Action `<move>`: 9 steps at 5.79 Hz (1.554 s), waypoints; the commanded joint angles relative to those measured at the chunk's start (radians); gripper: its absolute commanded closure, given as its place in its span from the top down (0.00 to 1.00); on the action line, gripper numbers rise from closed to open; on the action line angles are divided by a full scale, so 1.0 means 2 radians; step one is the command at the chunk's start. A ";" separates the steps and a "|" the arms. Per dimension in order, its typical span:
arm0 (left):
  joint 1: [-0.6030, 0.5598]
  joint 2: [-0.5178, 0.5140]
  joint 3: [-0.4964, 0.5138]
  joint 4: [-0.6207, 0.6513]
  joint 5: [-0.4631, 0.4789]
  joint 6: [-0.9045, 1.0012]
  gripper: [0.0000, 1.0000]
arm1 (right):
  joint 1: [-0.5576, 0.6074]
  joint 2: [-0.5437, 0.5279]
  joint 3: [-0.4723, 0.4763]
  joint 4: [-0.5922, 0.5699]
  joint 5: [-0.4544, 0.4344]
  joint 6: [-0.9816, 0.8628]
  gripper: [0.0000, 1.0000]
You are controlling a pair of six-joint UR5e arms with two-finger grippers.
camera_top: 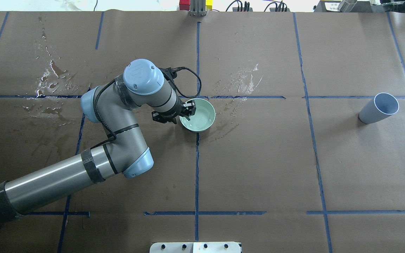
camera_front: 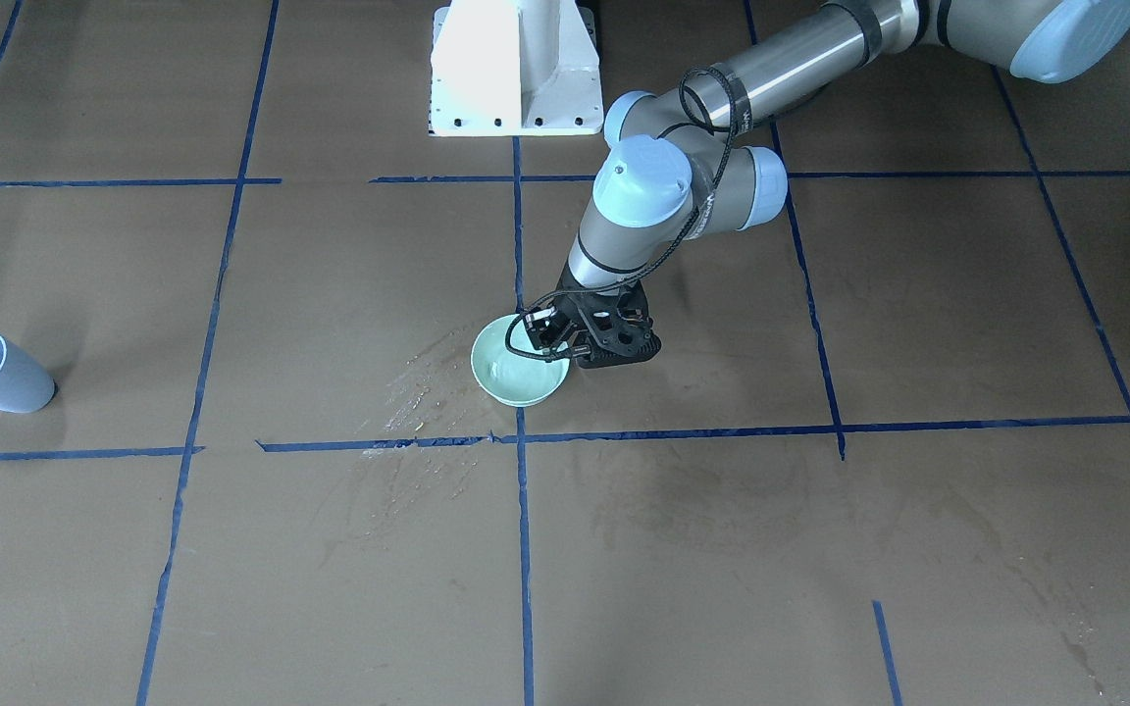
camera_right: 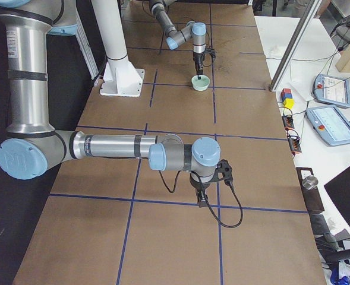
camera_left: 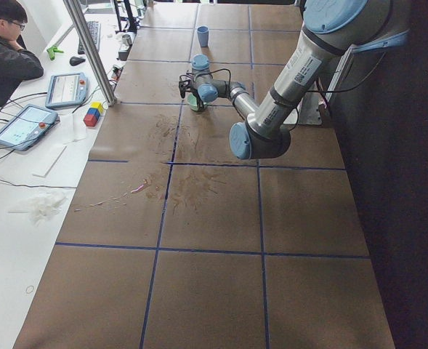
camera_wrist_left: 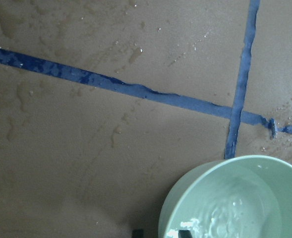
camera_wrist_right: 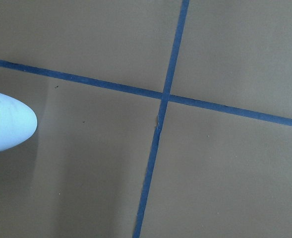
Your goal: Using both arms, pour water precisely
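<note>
A pale green bowl (camera_top: 202,117) stands on the brown paper near the table's middle; it also shows at the bowl (camera_front: 516,378). The water (camera_wrist_left: 225,210) in it is clear, with ripples and glints. My left gripper (camera_top: 188,109) points down over the bowl's rim, one fingertip (camera_wrist_left: 185,233) inside the bowl and the other outside, each a little off the wall, so it is open. My right gripper (camera_right: 202,199) hangs low over the table's right end; whether it is open or shut, I cannot tell. An upright pale blue cup (camera_top: 379,108) stands apart from both grippers.
Wet streaks and droplets (camera_top: 239,82) lie beside the bowl, and more wet patches (camera_top: 49,79) at the far left. Blue tape lines (camera_top: 197,165) grid the paper. A white pedestal (camera_front: 516,69) stands at the robot's side. A person (camera_left: 6,51) sits beside tablets.
</note>
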 commanded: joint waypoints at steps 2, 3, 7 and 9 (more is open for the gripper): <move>-0.023 0.011 -0.024 0.021 -0.021 0.003 1.00 | 0.000 -0.001 0.014 0.001 -0.001 0.000 1.00; -0.038 0.053 -0.069 0.033 -0.036 0.044 1.00 | -0.005 0.000 0.026 0.002 -0.002 -0.003 1.00; -0.146 0.200 -0.205 0.096 -0.106 0.237 1.00 | -0.037 0.005 0.078 0.001 -0.002 0.028 1.00; -0.144 0.202 -0.205 0.096 -0.105 0.236 1.00 | -0.078 -0.011 0.163 0.002 -0.006 0.155 1.00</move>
